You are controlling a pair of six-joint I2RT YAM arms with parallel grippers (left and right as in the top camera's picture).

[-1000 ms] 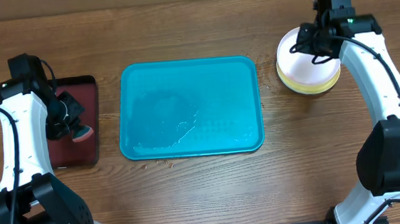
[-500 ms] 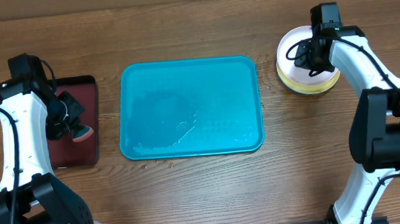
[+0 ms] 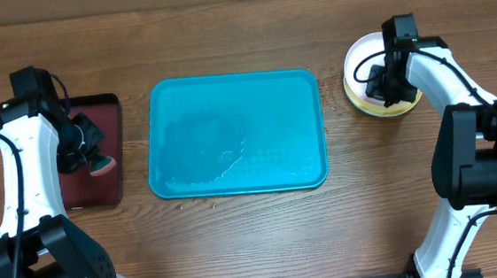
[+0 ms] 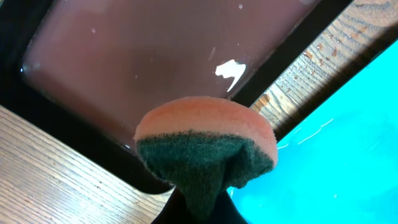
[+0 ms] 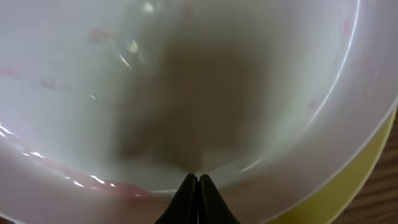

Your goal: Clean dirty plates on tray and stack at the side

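Note:
The teal tray (image 3: 235,133) lies mid-table with no plates on it, only a wet film. At the right, a white plate (image 3: 360,68) sits on a yellow-green plate (image 3: 380,111). My right gripper (image 3: 387,88) hangs over this stack. In the right wrist view its shut tips (image 5: 198,180) point into the white plate (image 5: 186,74), which shows faint pink smears. The yellow-green rim (image 5: 370,171) peeks out below. My left gripper (image 3: 94,158) is shut on an orange and green sponge (image 4: 205,146) over the dark red tray (image 4: 143,62).
The black-rimmed dark red tray (image 3: 94,151) lies left of the teal tray (image 4: 348,143), with a strip of wooden table (image 4: 311,68) between them. A few crumbs lie on the wood by the teal tray's front edge (image 3: 204,200).
My right arm has moved forward from the stack's back rim to over the plates, its shut tips lowered into the white plate. The left arm and sponge have not moved.

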